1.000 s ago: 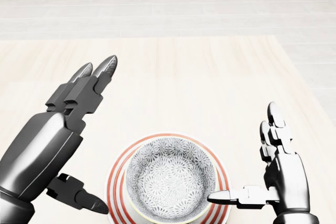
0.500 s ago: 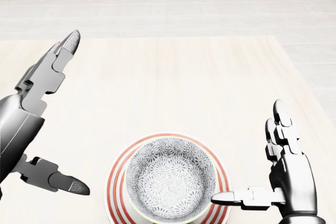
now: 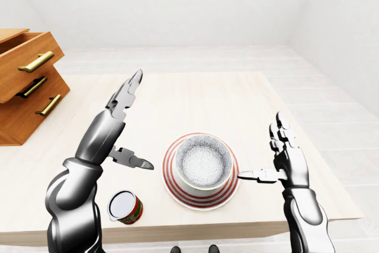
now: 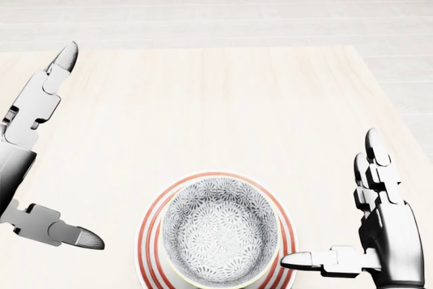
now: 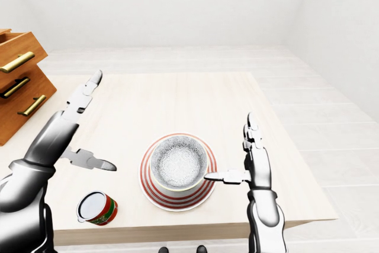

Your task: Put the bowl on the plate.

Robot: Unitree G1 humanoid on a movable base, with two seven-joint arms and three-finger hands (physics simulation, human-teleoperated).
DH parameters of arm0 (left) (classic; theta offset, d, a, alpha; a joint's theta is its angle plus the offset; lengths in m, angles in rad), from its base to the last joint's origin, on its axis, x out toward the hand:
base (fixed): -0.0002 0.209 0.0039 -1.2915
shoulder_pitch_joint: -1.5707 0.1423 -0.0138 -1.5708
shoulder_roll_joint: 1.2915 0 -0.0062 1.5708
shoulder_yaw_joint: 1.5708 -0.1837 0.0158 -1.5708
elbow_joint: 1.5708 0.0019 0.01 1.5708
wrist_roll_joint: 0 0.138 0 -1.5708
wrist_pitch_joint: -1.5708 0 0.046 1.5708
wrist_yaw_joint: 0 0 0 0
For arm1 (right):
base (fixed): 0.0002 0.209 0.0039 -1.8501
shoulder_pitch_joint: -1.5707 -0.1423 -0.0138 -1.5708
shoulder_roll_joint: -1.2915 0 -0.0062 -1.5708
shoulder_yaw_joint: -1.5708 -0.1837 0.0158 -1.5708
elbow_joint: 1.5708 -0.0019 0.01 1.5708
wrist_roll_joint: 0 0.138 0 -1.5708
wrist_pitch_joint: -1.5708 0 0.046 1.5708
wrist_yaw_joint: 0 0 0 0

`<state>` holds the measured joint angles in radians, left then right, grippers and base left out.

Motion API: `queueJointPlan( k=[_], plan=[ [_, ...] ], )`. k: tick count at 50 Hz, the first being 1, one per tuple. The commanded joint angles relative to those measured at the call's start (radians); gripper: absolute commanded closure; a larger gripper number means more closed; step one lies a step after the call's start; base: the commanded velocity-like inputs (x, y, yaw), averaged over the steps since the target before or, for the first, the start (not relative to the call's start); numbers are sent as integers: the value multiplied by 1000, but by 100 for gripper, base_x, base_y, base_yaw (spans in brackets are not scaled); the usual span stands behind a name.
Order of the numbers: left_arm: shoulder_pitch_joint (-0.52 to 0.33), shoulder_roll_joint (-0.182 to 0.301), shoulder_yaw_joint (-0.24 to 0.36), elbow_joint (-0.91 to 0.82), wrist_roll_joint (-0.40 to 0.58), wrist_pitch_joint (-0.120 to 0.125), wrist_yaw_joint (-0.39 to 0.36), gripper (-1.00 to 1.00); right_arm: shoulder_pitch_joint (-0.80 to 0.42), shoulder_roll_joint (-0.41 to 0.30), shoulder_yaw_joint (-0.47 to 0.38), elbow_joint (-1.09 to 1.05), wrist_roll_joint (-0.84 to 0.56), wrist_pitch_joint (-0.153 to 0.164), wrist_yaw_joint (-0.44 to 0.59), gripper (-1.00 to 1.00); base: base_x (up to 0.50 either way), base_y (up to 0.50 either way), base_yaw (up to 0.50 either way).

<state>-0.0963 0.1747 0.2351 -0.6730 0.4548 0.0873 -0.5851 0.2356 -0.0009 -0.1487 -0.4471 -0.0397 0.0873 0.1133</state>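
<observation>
Bowl (image 4: 220, 229) sits on plate (image 4: 150, 225), can (image 3: 125, 207) and drawers (image 3: 26, 84) aside, left hand (image 3: 121, 128) and right hand (image 3: 284, 158) released.

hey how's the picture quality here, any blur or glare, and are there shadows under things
Head view: sharp, evenly lit, no glare; the bowl sits on the striped plate, cut off at the bottom edge. Left-eye view: soft highlights on the left hand, only a faint shadow under the can. Right-eye view: crisp too, no blur.
</observation>
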Motion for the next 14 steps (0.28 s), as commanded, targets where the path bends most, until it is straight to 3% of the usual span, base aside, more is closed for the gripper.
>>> queueJointPlan(
  k=[1,14],
  plan=[
    [13,11,25,32,-26,0,17,-100,15,1,-20,-46,-3,0,16,-100,0,0,0],
    [28,21,50,8,-34,0,-1,-100,38,9,-58,-128,-19,0,48,-100,0,0,0]
  ],
)
